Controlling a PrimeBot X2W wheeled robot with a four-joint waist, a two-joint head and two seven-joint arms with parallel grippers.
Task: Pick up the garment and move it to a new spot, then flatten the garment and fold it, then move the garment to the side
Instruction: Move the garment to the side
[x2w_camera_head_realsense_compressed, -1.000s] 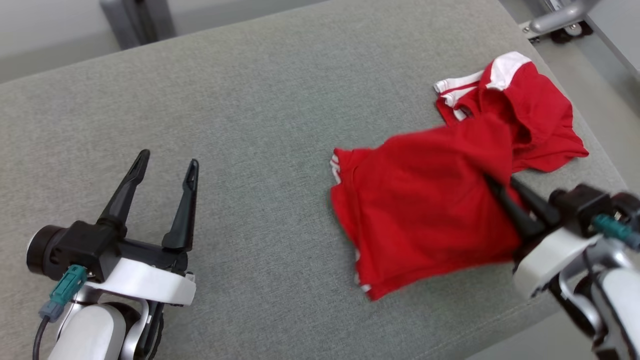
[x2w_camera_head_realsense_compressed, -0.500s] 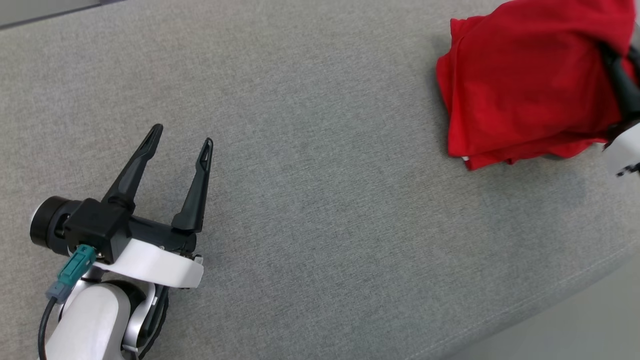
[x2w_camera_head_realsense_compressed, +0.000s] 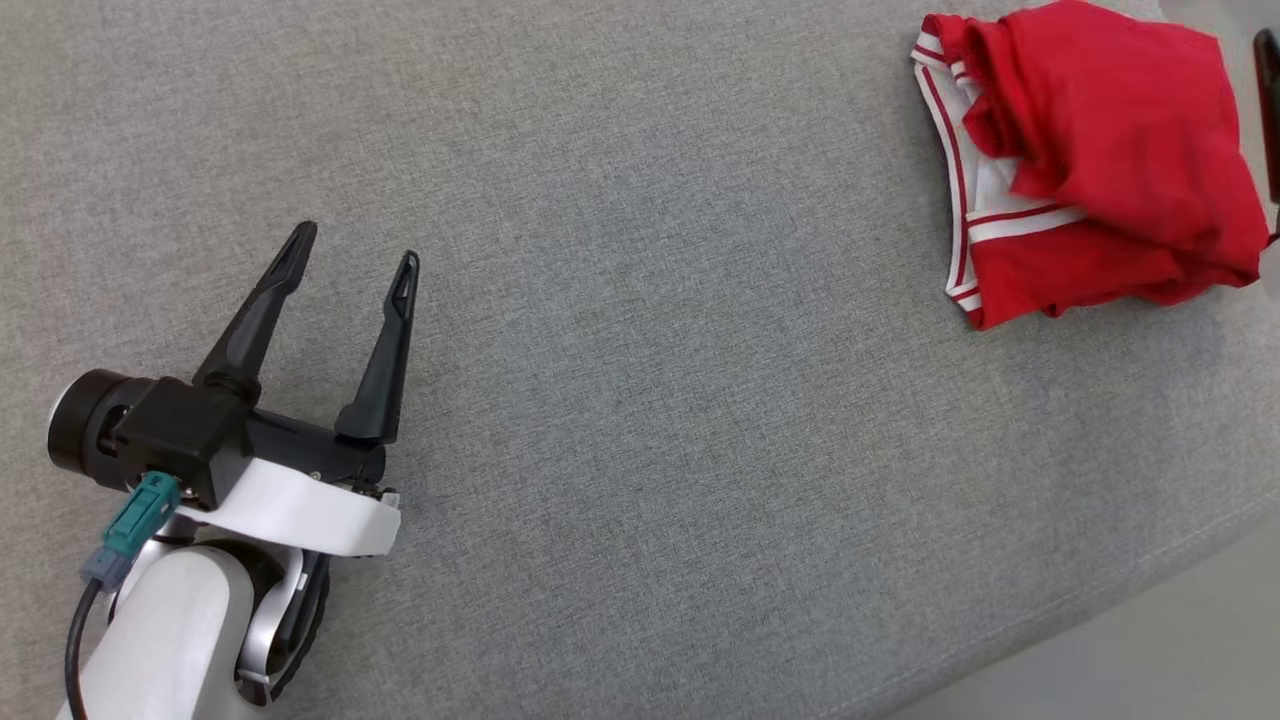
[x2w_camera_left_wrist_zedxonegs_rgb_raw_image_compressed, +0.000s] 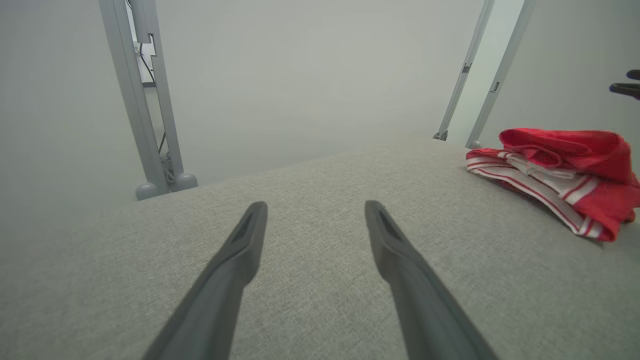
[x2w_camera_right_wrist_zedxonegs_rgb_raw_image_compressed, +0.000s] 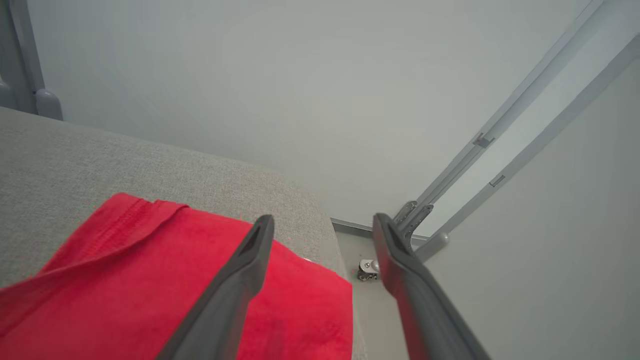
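Soft, even light, probably from overhead. In the head view the fabric-covered tabletop (x2w_camera_head_realsense_compressed: 640, 300) is sharp, its weave clear; the red garment (x2w_camera_head_realsense_compressed: 1100, 170) casts a faint, diffuse shadow along its near edge. In both wrist views the close fingers (x2w_camera_left_wrist_zedxonegs_rgb_raw_image_compressed: 235, 280) look blurred, and the frame posts (x2w_camera_left_wrist_zedxonegs_rgb_raw_image_compressed: 145, 100) lean with wide-angle distortion.

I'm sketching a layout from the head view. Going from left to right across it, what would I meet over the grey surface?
left tool, open → red garment, bunched → one dark finger of the right tool at the picture's edge.
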